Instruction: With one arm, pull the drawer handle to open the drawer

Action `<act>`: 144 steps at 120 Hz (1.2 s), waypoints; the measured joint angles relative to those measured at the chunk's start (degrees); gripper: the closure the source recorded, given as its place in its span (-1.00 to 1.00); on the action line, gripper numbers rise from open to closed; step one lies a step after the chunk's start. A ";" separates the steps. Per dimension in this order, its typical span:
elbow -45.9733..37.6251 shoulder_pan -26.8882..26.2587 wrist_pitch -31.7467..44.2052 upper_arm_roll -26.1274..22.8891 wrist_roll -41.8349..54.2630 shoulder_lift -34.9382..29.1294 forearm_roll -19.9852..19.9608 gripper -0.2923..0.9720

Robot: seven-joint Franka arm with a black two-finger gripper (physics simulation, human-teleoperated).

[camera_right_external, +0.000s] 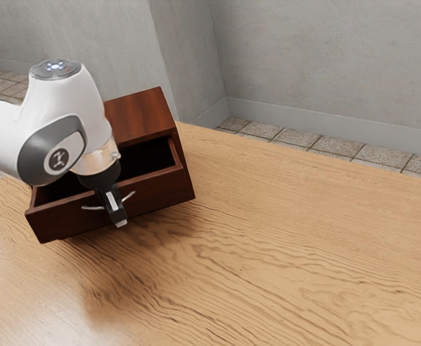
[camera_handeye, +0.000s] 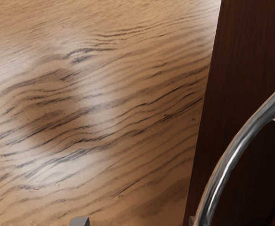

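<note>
Drawer drawn out on the bench, claw at its handle.

Exterior view: a light wood-grain bench (camera_right_external: 268, 245) carries a small dark red-brown wooden cabinet (camera_right_external: 140, 114) near its far corner, with grey concrete walls (camera_right_external: 304, 50) and a stone-tiled floor (camera_right_external: 340, 146) behind. The cabinet's drawer (camera_right_external: 160, 189) stands pulled out, its dark inside showing. The white arm (camera_right_external: 59, 130) leans over it from the exterior view's left, and the black two-finger claw (camera_right_external: 117, 215) hangs in front of the drawer at the curved silver metal handle (camera_right_external: 90, 207); I cannot tell whether it is clenched on the handle or released. Wrist view: the drawer front (camera_handeye: 255, 56) rises beside the bench (camera_handeye: 81, 70), the handle (camera_handeye: 236, 150) arching off it, and a soft shadow (camera_handeye: 48, 108) lies on the wood grain.
</note>
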 joint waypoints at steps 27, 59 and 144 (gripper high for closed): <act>-1.81 -0.04 0.03 -0.64 -0.29 -1.84 -0.91 0.19; -3.65 -0.68 -0.03 -0.77 -0.58 -4.25 -1.84 0.16; -6.96 -0.27 -0.28 -2.49 -1.26 -8.60 -3.91 0.04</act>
